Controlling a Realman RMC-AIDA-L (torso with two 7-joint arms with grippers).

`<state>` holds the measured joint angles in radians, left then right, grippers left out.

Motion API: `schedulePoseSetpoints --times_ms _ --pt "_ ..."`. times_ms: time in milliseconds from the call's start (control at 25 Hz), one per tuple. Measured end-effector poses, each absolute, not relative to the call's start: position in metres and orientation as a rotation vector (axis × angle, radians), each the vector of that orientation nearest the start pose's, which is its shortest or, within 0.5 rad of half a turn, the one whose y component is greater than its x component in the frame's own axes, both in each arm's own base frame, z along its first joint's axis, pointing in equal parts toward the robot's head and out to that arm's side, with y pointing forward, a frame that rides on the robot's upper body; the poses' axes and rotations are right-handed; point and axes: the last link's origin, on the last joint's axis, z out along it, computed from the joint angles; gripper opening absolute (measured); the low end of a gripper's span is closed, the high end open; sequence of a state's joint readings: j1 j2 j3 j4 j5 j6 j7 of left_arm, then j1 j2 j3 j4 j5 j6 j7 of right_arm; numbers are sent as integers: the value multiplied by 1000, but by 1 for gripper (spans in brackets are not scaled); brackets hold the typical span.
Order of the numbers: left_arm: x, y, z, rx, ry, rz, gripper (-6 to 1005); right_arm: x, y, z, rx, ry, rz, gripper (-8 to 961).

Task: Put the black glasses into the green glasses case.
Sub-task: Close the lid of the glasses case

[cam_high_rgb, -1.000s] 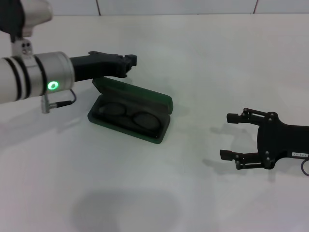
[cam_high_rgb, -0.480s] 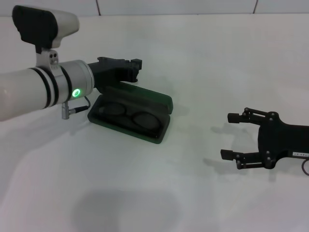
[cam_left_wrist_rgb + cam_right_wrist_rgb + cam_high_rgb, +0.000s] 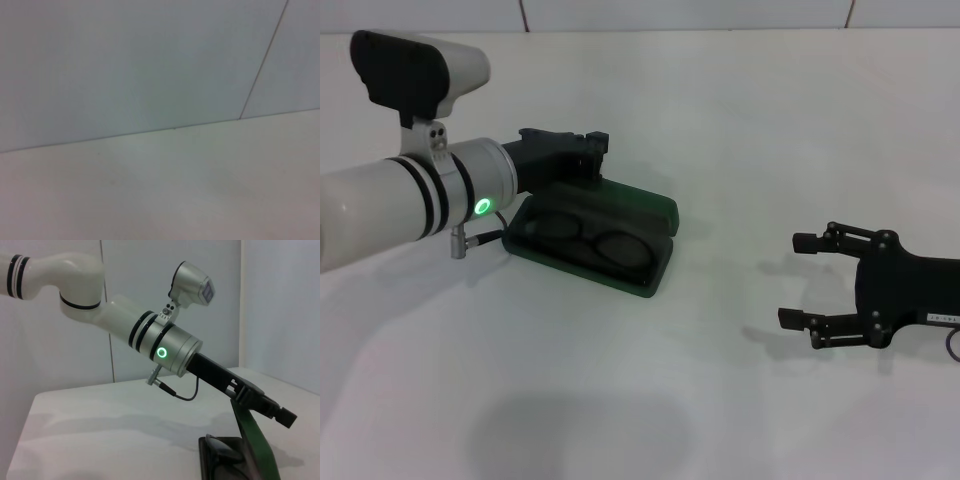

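White tabletop (image 3: 620, 420) carries everything in the scene, and its near edge is bare. Nearest the robot, toward the right edge, the right gripper (image 3: 800, 280) rests low over the surface with its two black fingers (image 3: 804, 241) spread wide apart and nothing between them; it stands well apart from the case, which suggests it is parked clear of the work. Farther in, left of centre, the green glasses case (image 3: 650, 265) lies with its base flat on the table and its lid (image 3: 255, 435) raised. The black glasses (image 3: 585, 235) lie inside the base on the dark lining, lenses up, so the placement part of the task appears complete. Beyond the case, the left gripper (image 3: 590, 155) reaches in from the left edge and sits against the top of the raised lid; the right wrist view shows its tip just above the lid's upper edge. This position is judged to suit pressing the lid down to close the case. Whether that gripper's fingers are apart or together cannot be told. The left wrist view shows only the table and the wall behind it.
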<state>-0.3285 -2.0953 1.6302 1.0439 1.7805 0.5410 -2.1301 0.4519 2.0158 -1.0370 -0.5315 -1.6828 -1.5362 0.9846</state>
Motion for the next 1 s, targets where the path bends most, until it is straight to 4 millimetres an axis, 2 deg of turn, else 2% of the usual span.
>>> schedulePoseSetpoints --times_ms 1000 --pt "-238 361 -57 -2262 -990 -409 -1 269 306 -20 -2789 169 712 890"
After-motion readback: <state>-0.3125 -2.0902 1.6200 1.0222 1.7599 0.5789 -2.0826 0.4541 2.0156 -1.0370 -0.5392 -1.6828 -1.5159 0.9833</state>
